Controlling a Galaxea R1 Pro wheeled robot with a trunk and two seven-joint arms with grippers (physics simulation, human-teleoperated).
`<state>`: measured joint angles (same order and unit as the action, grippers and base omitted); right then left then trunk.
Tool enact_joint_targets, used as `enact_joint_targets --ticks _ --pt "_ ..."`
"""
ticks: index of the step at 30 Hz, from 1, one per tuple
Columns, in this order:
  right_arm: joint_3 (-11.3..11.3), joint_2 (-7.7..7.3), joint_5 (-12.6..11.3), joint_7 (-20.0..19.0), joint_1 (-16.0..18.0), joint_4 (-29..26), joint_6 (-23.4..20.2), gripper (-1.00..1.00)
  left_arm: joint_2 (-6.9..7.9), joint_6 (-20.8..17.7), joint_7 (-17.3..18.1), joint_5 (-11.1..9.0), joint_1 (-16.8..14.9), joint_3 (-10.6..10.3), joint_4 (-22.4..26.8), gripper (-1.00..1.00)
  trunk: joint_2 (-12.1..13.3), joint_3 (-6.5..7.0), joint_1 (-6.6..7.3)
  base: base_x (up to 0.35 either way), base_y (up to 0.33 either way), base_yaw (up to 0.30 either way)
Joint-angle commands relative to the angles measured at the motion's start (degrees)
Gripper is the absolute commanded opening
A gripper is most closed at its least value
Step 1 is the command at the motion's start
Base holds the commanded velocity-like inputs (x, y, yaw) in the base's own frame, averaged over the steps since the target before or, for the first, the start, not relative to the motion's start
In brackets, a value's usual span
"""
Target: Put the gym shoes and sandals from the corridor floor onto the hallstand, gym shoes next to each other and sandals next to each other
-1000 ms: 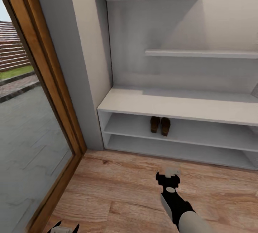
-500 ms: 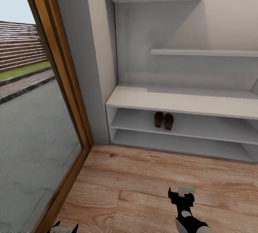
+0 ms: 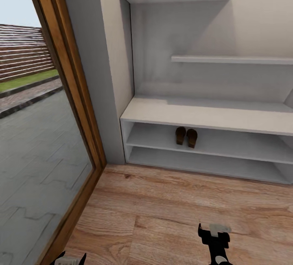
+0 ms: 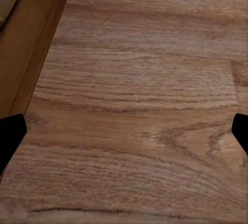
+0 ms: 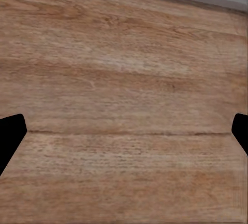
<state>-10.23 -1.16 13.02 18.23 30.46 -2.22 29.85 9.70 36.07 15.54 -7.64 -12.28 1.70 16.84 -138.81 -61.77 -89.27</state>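
Sandals [image 3: 186,136], dark brown with strappy uppers, stand side by side, slightly apart, on the upper of the two low shelves of the light-grey hallstand [image 3: 211,115], a matte, flat-panelled unit. They likely handle as light, semi-stiff objects, best pinched across the sole at mid-length. Gym shoes are not visible. Both arms hang over the wood-grain plank floor [image 3: 162,212]; left gripper [image 4: 124,131] and right gripper [image 5: 124,131] jaws are spread wide, holding nothing.
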Motion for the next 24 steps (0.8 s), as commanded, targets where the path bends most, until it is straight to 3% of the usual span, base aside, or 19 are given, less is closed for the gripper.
enact_joint_targets --ticks 1,12,24 --pt "-0.41 0.01 0.61 0.22 -0.12 0.08 0.16 1.00 0.01 0.02 0.59 -0.51 -0.03 0.16 -0.05 1.00 -0.02 -0.05 0.01 0.000 0.000 0.000" --pt "-0.43 0.08 0.63 0.31 -1.13 0.21 0.20 1.00 0.02 0.13 0.47 -0.53 0.05 0.15 -0.40 1.00 -0.02 -0.04 0.01 0.000 0.000 -0.007" --pt "-0.48 -0.29 0.54 0.59 -2.26 0.20 0.18 1.00 0.04 0.14 0.43 -0.52 0.06 0.45 -0.72 1.00 -0.02 0.11 0.01 0.000 0.000 -0.206"
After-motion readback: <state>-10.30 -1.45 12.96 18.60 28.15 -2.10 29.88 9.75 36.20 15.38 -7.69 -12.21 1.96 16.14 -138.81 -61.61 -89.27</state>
